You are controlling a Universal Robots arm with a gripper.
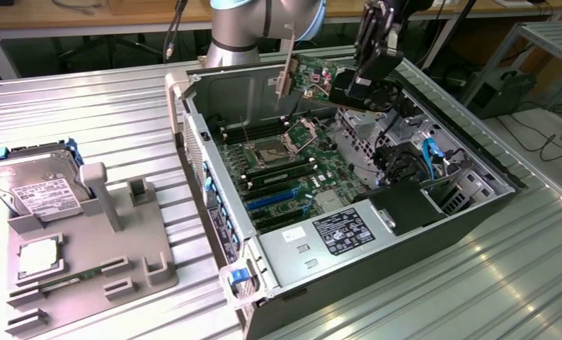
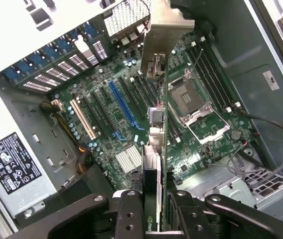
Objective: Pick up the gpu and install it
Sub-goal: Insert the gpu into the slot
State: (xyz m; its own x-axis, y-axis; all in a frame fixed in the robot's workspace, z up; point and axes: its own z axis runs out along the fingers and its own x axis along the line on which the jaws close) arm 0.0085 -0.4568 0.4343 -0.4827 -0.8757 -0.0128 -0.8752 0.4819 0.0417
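Jaws clamped on gpu, held above motherboard, power-supply label unreadable

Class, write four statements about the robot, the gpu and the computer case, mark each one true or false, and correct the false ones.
1. The gripper is shut on the gpu. True.
2. The gpu is seated in a slot of the motherboard. False: it hangs in the air above the motherboard, with its silver bracket clear of the case.
3. The hard drive sits in the grey holder, at the exterior view's left of the computer case. True.
4. The computer case is closed. False: its side is open and the motherboard shows inside.
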